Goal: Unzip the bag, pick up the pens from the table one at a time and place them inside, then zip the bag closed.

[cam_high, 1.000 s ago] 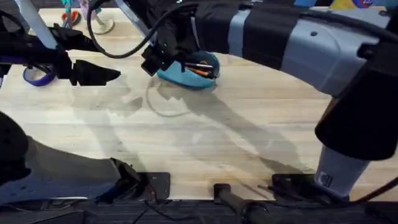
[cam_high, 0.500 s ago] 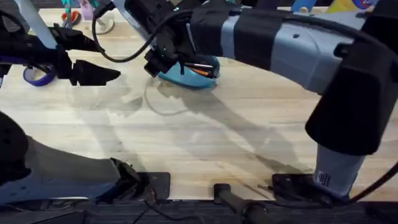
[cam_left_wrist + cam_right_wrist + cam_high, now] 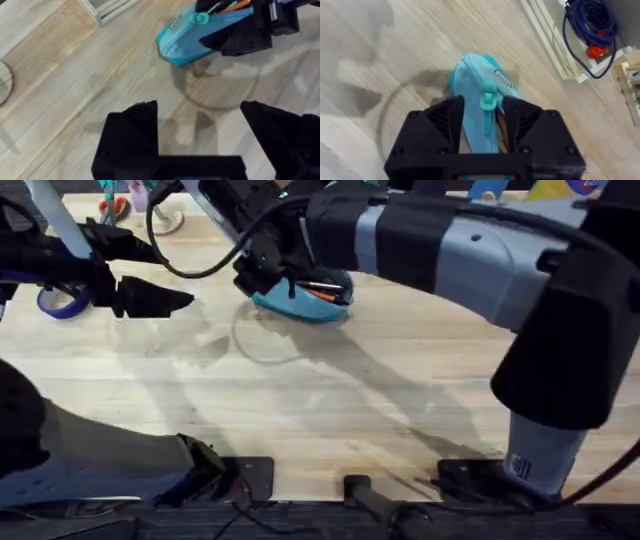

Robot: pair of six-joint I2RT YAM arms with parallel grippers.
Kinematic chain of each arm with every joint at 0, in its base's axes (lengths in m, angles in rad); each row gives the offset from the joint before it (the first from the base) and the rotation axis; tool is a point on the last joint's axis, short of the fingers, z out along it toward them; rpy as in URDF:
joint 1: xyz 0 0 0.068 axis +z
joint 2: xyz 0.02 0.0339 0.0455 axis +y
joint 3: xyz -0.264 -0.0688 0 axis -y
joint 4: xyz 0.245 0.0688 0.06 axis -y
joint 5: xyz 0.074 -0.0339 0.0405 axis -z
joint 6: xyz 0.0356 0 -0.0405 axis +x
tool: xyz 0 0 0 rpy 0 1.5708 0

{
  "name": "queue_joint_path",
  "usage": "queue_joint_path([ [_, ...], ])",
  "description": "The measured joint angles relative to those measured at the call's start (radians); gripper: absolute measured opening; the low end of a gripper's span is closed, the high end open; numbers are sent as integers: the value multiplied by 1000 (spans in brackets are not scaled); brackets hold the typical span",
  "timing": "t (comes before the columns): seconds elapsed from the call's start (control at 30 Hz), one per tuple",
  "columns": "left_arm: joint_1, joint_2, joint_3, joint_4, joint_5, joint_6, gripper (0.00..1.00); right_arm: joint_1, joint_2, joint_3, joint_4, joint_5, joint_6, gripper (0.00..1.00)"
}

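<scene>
The turquoise bag lies at the far middle of the table, its zipper partly open. An orange pen and a darker one stick out of the opening. My right gripper has reached across and straddles the bag's top, its fingers closing from both sides of the seam, with the zipper pull tab between them. It also appears at the bag's left end in the overhead view. My left gripper hovers open and empty over bare wood, left of the bag.
A purple ring lies at the far left. A white slatted rack stands beyond the bag, with a coil of blue cable behind it. A faint round mark shows on the wood near the bag.
The right arm shifted slightly a second ago, then held still. The bag and the left gripper have not moved.
</scene>
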State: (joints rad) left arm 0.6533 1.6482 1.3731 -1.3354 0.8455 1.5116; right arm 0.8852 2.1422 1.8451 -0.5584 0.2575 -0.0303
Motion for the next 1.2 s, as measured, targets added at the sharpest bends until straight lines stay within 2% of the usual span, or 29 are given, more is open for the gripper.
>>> queue_joint_path([
  [0.27,0,0,0,0,0,0,994,0,0,0,8,11,0,202],
  [0.37,0,0,0,0,0,0,994,0,0,0,15,11,0,49],
  [1.2,0,0,0,0,0,0,993,23,-1,0,22,71,-110,30],
])
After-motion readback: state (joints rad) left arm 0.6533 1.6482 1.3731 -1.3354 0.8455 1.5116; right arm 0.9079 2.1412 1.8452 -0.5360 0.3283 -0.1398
